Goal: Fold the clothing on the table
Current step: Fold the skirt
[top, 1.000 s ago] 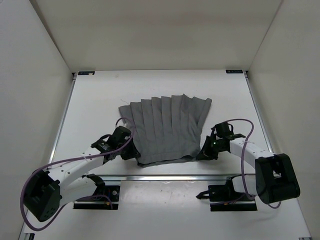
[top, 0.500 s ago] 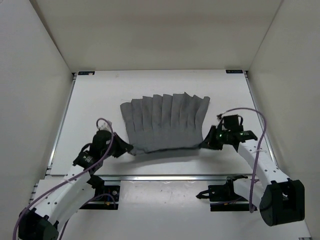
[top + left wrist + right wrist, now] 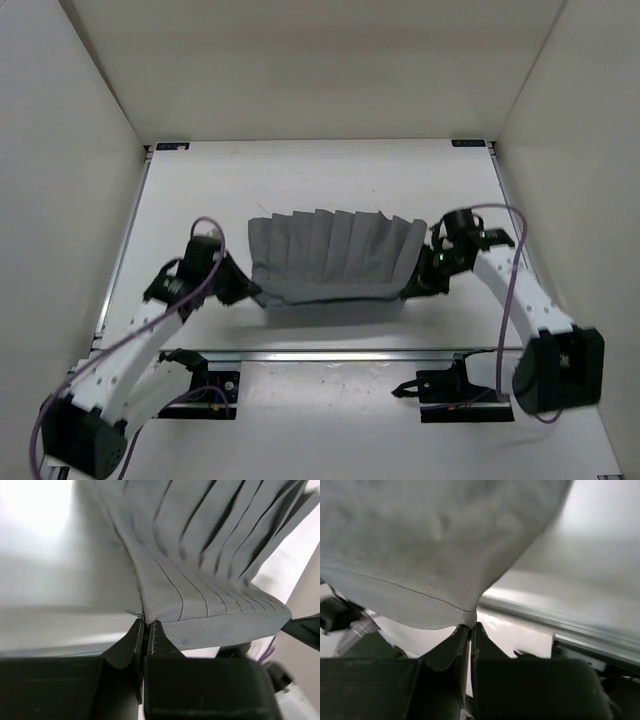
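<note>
The clothing is matt woven cloth (twill-ribbed).

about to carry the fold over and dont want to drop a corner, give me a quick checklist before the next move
1. Left gripper shut on a near corner of the clothing: ok.
2. Right gripper shut on the other near corner: ok.
3. Near edge lifted off the table between them: ok.
4. Pleats parallel, not bunched: ok.
5. Far edge lying flat on the table: cannot tell.
</note>
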Available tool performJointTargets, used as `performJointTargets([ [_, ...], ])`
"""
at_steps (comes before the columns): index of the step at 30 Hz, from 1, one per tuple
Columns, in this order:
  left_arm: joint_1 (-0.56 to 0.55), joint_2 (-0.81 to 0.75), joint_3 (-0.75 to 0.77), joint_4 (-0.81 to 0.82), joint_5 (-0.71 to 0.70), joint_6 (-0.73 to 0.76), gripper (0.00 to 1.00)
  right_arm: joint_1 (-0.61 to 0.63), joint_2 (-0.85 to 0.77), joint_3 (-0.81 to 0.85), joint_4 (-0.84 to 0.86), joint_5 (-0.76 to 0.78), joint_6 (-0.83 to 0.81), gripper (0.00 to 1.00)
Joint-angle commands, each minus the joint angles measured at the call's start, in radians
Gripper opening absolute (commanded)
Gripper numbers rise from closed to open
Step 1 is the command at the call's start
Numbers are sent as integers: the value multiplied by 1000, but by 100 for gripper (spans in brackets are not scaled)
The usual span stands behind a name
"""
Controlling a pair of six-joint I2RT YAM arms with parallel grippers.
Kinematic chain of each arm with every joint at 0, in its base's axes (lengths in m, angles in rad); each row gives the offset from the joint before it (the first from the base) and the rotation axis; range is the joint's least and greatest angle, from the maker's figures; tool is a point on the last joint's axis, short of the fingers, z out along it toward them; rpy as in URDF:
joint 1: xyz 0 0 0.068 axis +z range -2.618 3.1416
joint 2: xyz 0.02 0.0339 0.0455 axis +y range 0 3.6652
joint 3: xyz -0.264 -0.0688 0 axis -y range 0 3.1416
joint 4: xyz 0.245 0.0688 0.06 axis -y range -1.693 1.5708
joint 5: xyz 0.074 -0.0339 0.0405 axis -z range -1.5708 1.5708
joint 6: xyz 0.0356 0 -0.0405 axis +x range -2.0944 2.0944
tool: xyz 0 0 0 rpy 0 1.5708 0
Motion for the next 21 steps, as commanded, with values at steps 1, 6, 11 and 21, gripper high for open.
performJointTargets([
  [1,96,318,247,124,-13,127,1,-73,234,287,39,5,-117,0],
  [6,185,813,660,173,44,225,34,-173,610,674,127,-30,-121,19],
  [11,262,1098,959,253,228,203,62,-209,737,827,142,51,-89,46],
  [21,278,898,566,268,-6,276,71,-236,554,293,455,34,20,57],
])
